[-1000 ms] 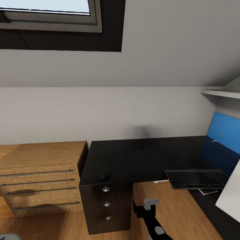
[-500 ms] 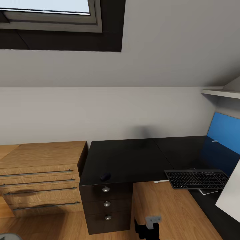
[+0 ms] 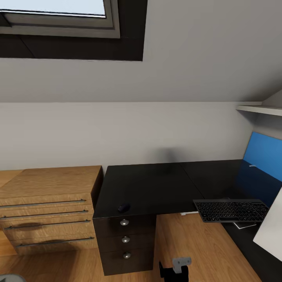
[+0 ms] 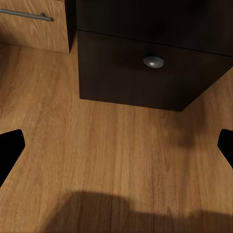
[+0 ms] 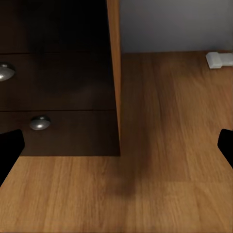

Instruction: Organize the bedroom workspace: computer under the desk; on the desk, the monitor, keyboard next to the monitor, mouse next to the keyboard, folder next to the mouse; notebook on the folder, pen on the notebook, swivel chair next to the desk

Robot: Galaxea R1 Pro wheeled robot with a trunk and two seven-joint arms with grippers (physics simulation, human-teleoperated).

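The black desk (image 3: 156,184) runs along the wall and turns toward me on the right. A small dark mouse (image 3: 123,207) lies near its front left edge, above the drawer unit (image 3: 125,239). The keyboard (image 3: 231,210) sits at the inner corner, overhanging a little. The monitor's white back (image 3: 271,229) shows at the right edge. A bright blue panel, probably the folder (image 3: 265,154), stands at the far right with a small light stick (image 3: 253,165) at its foot. My left gripper (image 4: 116,150) and right gripper (image 5: 116,145) hang open over the floor, both holding nothing. My right arm (image 3: 175,270) shows low in the head view.
A light wooden dresser (image 3: 47,203) with bar handles stands left of the desk. A roof window (image 3: 58,15) sits in the sloped wall. A shelf (image 3: 260,109) juts out at the right. A small white object (image 5: 219,59) lies on the plank floor (image 3: 196,250) under the desk.
My right arm has dropped lower in the head view, toward the bottom edge. The desk and the things on it have not moved.
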